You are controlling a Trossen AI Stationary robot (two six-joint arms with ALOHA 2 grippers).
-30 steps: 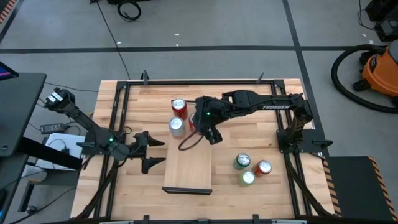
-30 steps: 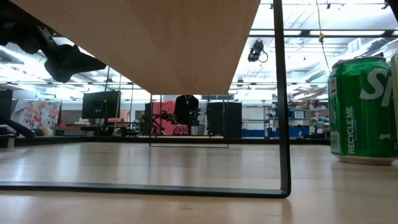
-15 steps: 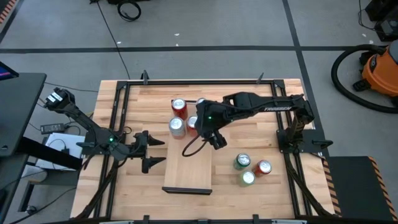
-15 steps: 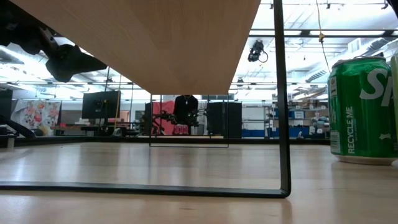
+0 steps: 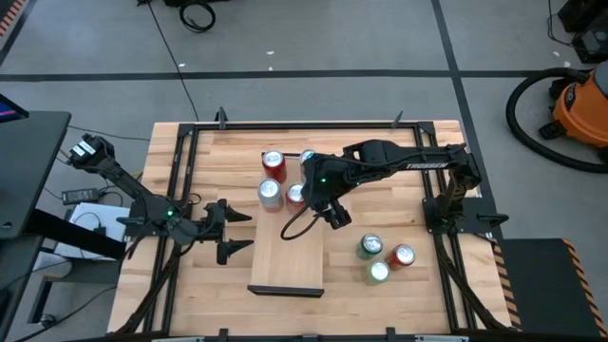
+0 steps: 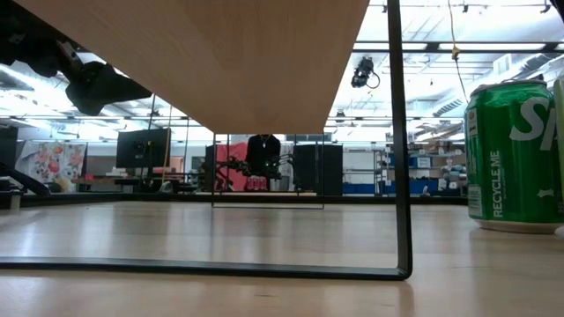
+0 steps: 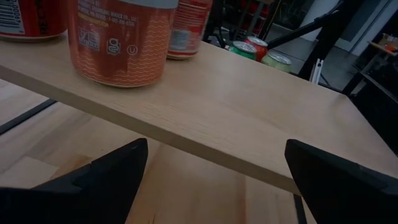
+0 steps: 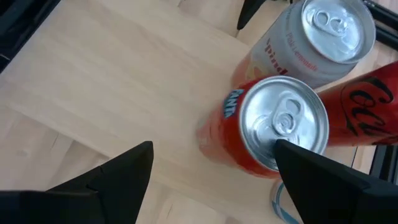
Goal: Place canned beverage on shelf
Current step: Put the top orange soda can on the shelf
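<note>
The shelf (image 5: 288,247) is a long light-wood board standing on black wire legs (image 6: 401,141) on the tabletop. Four cans stand upright on its far end: a red one (image 5: 274,163), a pale one (image 5: 270,193), an orange one (image 5: 296,193) and one partly hidden by my right arm. My right gripper (image 5: 332,217) is open just to the near right of the orange can (image 8: 273,130) and above it, holding nothing. My left gripper (image 5: 233,233) is open at the shelf's left edge, level with the board (image 7: 236,106).
Three more cans stand on the tabletop to the right of the shelf: a green one (image 5: 370,247), a red one (image 5: 403,255) and a light green one (image 5: 378,272). The near half of the shelf board is bare. A black frame (image 5: 304,124) runs round the table.
My right gripper has drawn back from the orange can toward the table's near right. The can's top, covered by the gripper a second ago, now shows, and the can stands upright on the shelf.
</note>
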